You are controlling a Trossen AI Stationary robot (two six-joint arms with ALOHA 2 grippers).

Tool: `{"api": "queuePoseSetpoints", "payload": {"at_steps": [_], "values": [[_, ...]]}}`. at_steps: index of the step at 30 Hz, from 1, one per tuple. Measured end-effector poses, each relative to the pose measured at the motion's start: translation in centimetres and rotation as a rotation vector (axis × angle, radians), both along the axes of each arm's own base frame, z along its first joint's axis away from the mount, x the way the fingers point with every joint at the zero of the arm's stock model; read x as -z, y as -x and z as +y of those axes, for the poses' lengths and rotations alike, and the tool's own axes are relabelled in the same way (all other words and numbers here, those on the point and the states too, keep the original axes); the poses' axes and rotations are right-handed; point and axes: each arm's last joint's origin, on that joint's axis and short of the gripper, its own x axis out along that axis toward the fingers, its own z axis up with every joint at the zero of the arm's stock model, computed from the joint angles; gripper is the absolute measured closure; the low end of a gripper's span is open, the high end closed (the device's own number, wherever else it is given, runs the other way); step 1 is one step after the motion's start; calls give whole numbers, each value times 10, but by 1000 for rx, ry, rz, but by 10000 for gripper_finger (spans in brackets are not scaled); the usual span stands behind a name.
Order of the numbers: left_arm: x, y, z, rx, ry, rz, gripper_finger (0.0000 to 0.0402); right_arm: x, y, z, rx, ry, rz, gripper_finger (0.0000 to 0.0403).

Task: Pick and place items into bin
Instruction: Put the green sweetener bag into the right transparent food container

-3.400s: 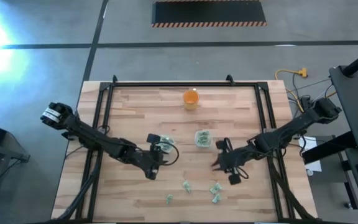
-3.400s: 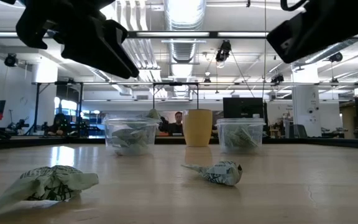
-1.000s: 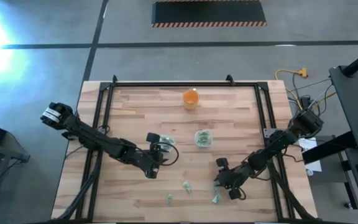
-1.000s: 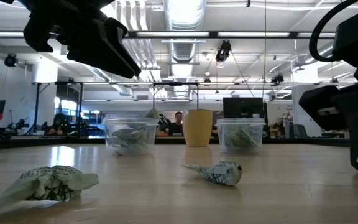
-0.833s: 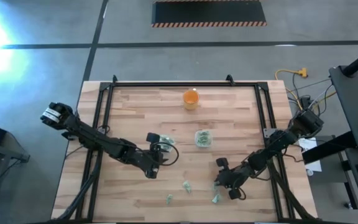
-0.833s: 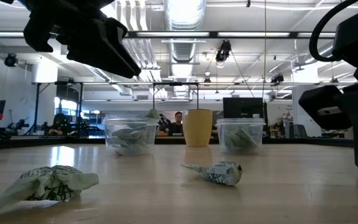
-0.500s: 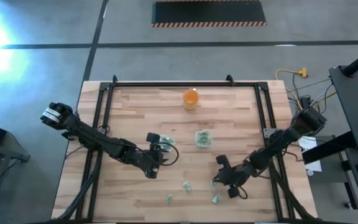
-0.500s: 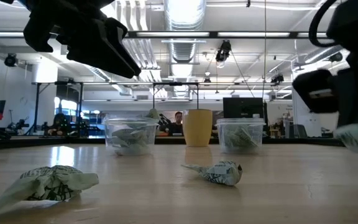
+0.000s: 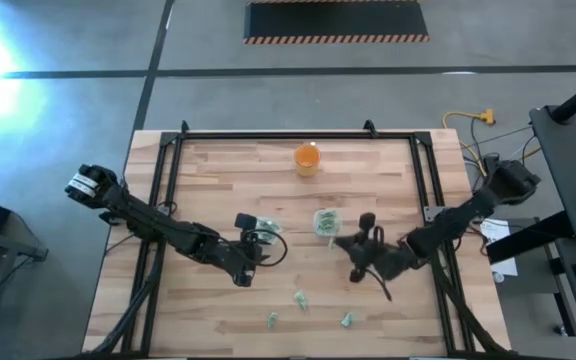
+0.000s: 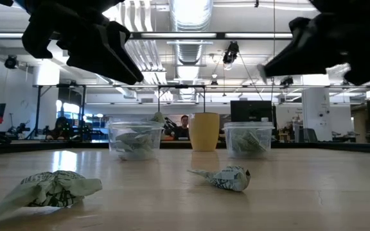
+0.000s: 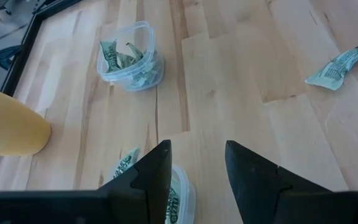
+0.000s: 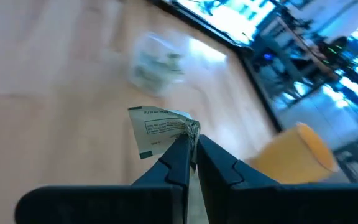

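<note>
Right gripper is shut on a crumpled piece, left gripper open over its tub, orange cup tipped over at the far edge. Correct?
One error: the orange cup stands upright, as the low view shows. The right gripper is shut on a piece, and the left gripper is open over its tub.

Two dark arms, tapered black fingers

Probably a lab: ceiling ducts, monitors, wooden workbench.
</note>
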Motion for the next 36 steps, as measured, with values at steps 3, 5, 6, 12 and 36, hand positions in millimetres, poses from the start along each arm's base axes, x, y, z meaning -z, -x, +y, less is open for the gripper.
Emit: {"api": "queuePoseSetpoints", "payload": {"at_steps": [3,5,6,12,36], "values": [[0,0,0,0,0,0,267,-4,-7,-17,65,7,-6,385],[0,0,0,0,0,0,267,-3,-12,-29,112,5,-1,385],[0,0,0,0,0,1,267,-2,-15,-34,133,6,5,385],[0,0,0,0,-1,1,267,8,-26,-61,215,-29,46,385],[2,1,0,5,-10,7,267,45,-40,-74,229,-124,181,385]]}}
